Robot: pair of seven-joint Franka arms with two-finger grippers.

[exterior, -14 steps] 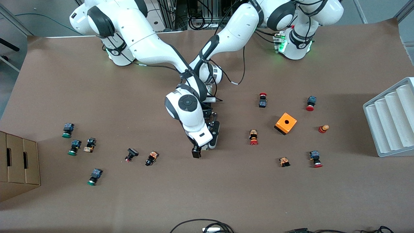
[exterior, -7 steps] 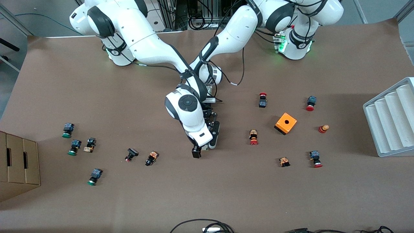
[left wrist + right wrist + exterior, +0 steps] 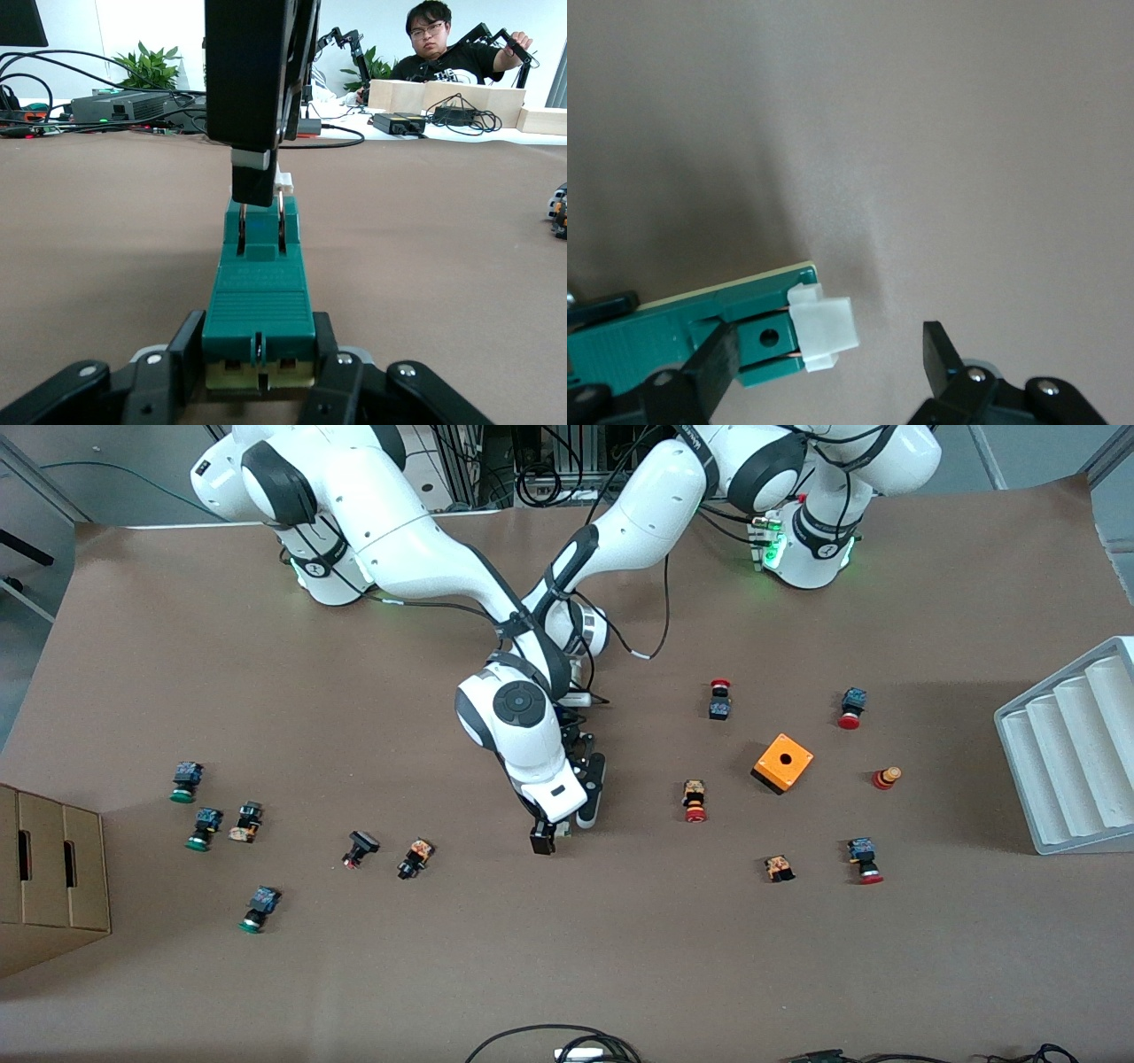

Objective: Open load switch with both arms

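The load switch (image 3: 259,301) is a narrow dark-green block lying on the brown table at its middle. My left gripper (image 3: 259,354) is shut on one end of it, a finger (image 3: 188,350) pressed to each side. At the other end sits the white piece (image 3: 824,332). My right gripper (image 3: 828,359) comes down over that end and stands open, one finger (image 3: 713,363) by the green body and the other finger (image 3: 943,354) apart from the white piece. In the front view the right gripper (image 3: 542,840) and left gripper (image 3: 586,802) meet and hide most of the switch.
An orange box (image 3: 783,763) with a hole and several red push buttons lie toward the left arm's end. Green-capped push buttons (image 3: 205,828) and a cardboard box (image 3: 53,877) are toward the right arm's end. A white ribbed tray (image 3: 1072,753) stands at the table's edge.
The right arm's hand has shifted slightly toward the left arm's end of the table. The left gripper keeps its grip on the switch and has not moved.
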